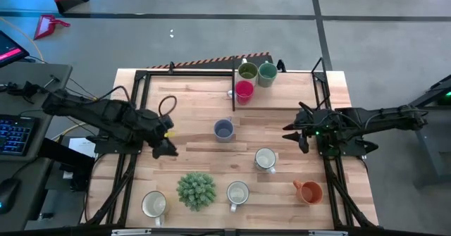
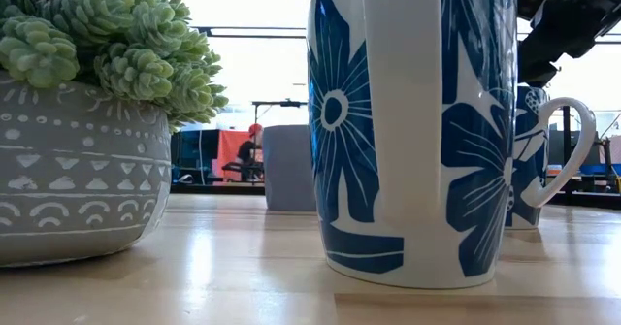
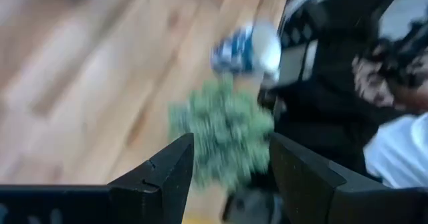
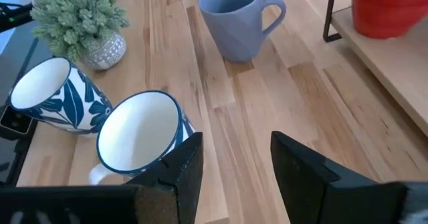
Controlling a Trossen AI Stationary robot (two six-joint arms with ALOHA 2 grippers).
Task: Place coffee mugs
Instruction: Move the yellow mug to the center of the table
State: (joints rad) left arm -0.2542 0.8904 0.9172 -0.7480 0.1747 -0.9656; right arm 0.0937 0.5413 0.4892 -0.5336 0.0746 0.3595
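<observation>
Olive [image 1: 247, 71], teal [image 1: 267, 74] and red [image 1: 244, 90] coffee mugs stand together on a raised shelf at the back. A blue-grey mug [image 1: 223, 129] [image 4: 237, 20] stands mid-table. White mugs with blue flowers stand at the centre right [image 1: 265, 159] [image 4: 144, 134], front centre [image 1: 237, 192] [image 2: 412, 121] and front left [image 1: 154, 204]. An orange mug [image 1: 309, 191] sits front right. My left gripper [image 1: 168, 143] [image 3: 231, 177] hangs open and empty left of the blue-grey mug. My right gripper [image 1: 292, 136] [image 4: 231, 164] is open and empty to its right, just behind the centre-right white mug.
A spiky green potted plant [image 1: 196, 190] [image 2: 78, 170] stands at the front, between two white mugs. A black frame [image 1: 233, 81] borders the shelf and the table's sides. Bare wood lies between the two grippers around the blue-grey mug.
</observation>
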